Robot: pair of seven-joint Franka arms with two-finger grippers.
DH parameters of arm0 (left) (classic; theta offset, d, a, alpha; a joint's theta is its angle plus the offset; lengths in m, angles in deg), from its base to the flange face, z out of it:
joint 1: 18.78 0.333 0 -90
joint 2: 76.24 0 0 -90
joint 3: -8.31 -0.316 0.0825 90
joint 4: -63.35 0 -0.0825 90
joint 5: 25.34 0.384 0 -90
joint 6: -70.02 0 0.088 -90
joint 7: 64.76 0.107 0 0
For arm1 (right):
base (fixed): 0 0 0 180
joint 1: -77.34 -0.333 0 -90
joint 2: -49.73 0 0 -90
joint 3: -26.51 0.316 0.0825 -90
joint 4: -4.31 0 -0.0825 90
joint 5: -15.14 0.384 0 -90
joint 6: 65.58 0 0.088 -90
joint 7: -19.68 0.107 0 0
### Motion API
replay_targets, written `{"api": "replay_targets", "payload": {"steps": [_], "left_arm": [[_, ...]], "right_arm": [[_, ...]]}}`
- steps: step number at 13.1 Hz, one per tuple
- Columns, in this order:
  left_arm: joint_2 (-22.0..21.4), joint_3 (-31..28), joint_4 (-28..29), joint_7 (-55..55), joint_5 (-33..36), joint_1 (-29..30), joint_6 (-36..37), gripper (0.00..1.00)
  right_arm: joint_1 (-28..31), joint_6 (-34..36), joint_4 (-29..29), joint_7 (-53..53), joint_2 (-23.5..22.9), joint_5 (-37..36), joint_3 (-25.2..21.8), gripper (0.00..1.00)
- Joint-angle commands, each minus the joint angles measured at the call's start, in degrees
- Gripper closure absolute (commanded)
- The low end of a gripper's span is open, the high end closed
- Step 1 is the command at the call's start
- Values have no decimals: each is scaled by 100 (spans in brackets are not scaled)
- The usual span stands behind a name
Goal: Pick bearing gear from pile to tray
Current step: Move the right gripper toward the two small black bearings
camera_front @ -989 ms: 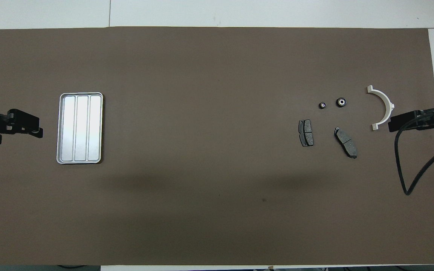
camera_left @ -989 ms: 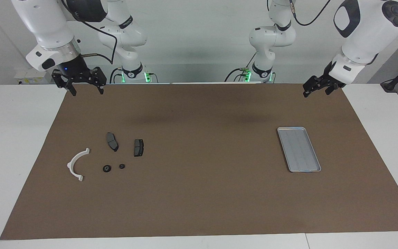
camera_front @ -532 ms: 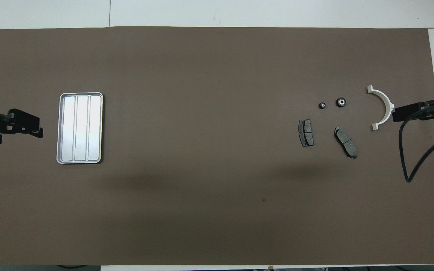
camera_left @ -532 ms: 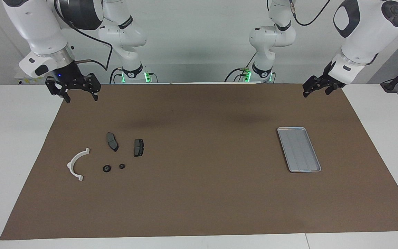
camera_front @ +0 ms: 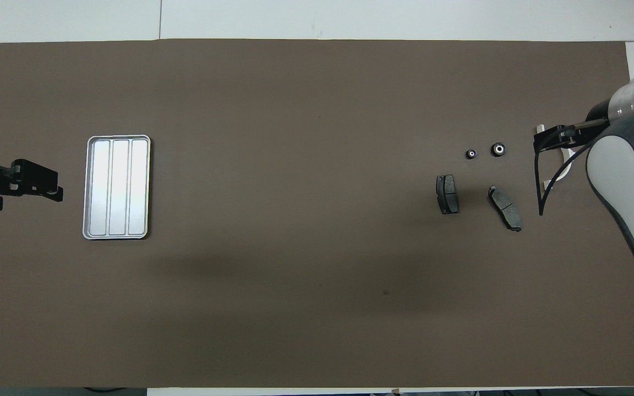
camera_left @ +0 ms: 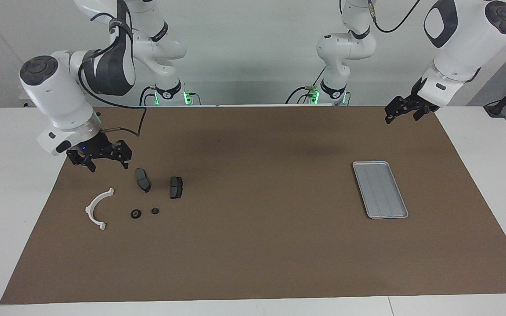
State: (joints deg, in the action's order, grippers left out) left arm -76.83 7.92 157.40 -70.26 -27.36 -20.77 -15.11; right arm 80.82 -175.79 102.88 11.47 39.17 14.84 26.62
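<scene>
Two small black round pieces, the larger bearing gear point(camera_left: 135, 213) and a smaller one point(camera_left: 155, 211) beside it, lie flat on the brown mat point(camera_left: 253, 245) of the bench point(camera_left: 11, 175), toward the right arm's end. Around them sits the rest of the pile: a white half-ring bracket point(camera_left: 97, 208) beside the larger piece, and two dark brake pads point(camera_left: 142, 179) point(camera_left: 176, 187) nearer the robots, all apart from one another. Nothing from the pile is lifted; judged from this, the pick is not yet made and the whole carry to the tray is left. The right pincer point(camera_left: 108, 164) hangs well above the mat, over the bracket; its fingers stand apart and hold nothing. Next it likely needs to get over the round piece and descend. The tray point(camera_left: 380, 189) lies well apart, toward the left arm's end, flat, with three shallow lanes showing in the overhead view; nothing is in it. The left pincer point(camera_left: 404, 112) waits up by the mat corner near its base; fingers wide open.
</scene>
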Motion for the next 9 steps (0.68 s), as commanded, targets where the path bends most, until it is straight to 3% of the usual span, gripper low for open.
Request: {"api": "replay_targets", "payload": {"steps": [1,9], "left_arm": [[-117,-40,113,66,79,23,-4,0],[-187,-66,316,40,79,32,-337,0]], "right_arm": [[92,-325,-14,-163,-279,-49,51,0],[74,-1160,22,-242,-1106,-49,51,0]]}}
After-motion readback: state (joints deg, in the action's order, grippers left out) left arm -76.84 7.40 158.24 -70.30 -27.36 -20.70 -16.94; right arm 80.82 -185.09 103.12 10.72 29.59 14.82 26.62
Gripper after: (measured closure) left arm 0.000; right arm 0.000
